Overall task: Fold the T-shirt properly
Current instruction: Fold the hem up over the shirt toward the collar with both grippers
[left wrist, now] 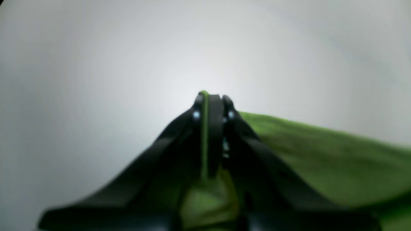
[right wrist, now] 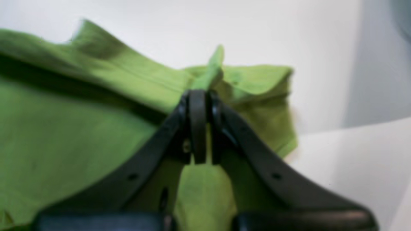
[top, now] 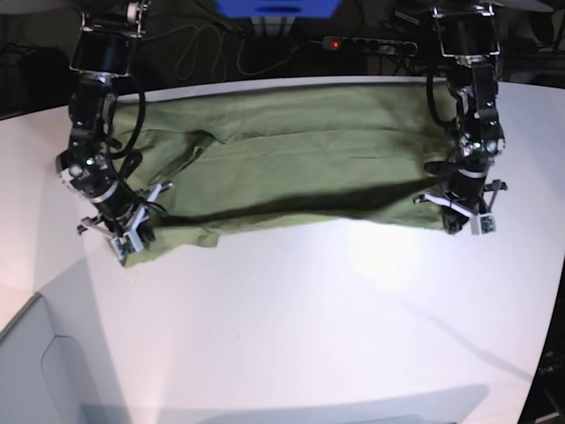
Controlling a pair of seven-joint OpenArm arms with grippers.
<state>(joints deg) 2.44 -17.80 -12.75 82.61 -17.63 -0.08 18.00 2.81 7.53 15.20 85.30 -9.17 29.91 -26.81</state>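
The olive-green T-shirt (top: 291, 159) lies spread across the far part of the white table (top: 309, 318), its near edge lifted off the surface with a shadow under it. My left gripper (top: 459, 223) is shut on the T-shirt's near right corner; the left wrist view shows green cloth (left wrist: 321, 157) pinched between the black fingers (left wrist: 196, 109). My right gripper (top: 128, 250) is shut on the near left corner by a sleeve; the right wrist view shows cloth (right wrist: 64, 138) bunched and poking out past the fingertips (right wrist: 198, 96).
Cables and a power strip (top: 366, 44) with a red light lie behind the table's far edge. A blue object (top: 278, 9) stands at the back. A grey-blue object stands at the table's left front.
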